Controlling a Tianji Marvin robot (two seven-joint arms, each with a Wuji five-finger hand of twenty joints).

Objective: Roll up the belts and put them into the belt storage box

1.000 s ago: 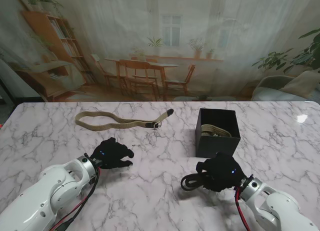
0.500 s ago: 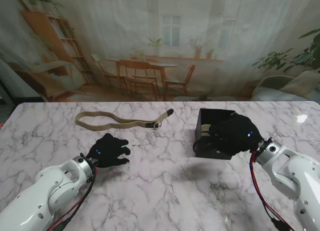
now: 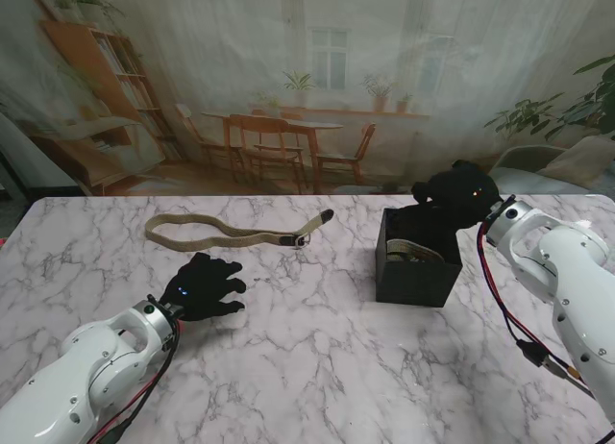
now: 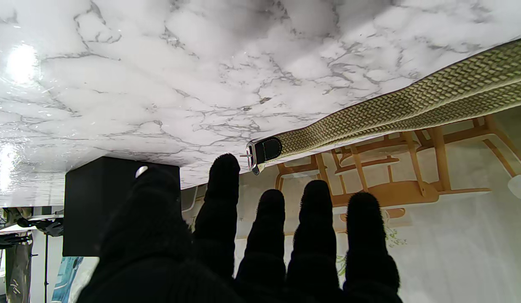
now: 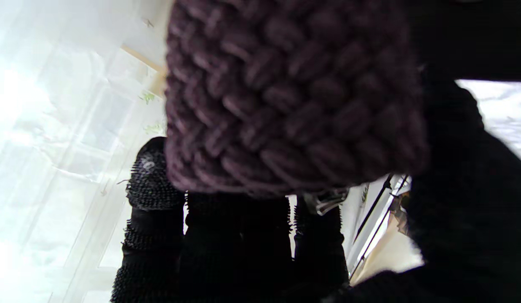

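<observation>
Stand view: a marble surface (image 3: pixel 317 357) carries a black belt storage box (image 3: pixel 416 261) to the right of centre and a tan woven belt (image 3: pixel 226 234) lying flat toward the far left.
Right hand (image 3: pixel 452 199): raised over the far right corner of the box, its fingers curled around a dark braided belt (image 5: pixel 294 97); in the stand view the belt merges with the black glove and cannot be made out apart from it.
Right wrist view: the dark braided belt fills most of the picture as a rolled bundle, with gloved fingers (image 5: pixel 155 202) closed against it.
Box contents: a coiled tan belt (image 3: pixel 413 255) lies inside the box; the box is open at the top.
Left hand (image 3: pixel 202 286): palm down just over the surface, nearer to me than the tan woven belt, fingers spread and holding nothing.
Left wrist view: the fingers (image 4: pixel 268 235) are extended and apart; the tan woven belt (image 4: pixel 395 105) lies doubled on the marble beyond them, its dark end tab and metal buckle (image 4: pixel 260 152) near the fingertips but not touching them; the black box (image 4: pixel 96 202) stands off to one side.
Tan woven belt: stretched out in a long flat loop, well apart from the box.
</observation>
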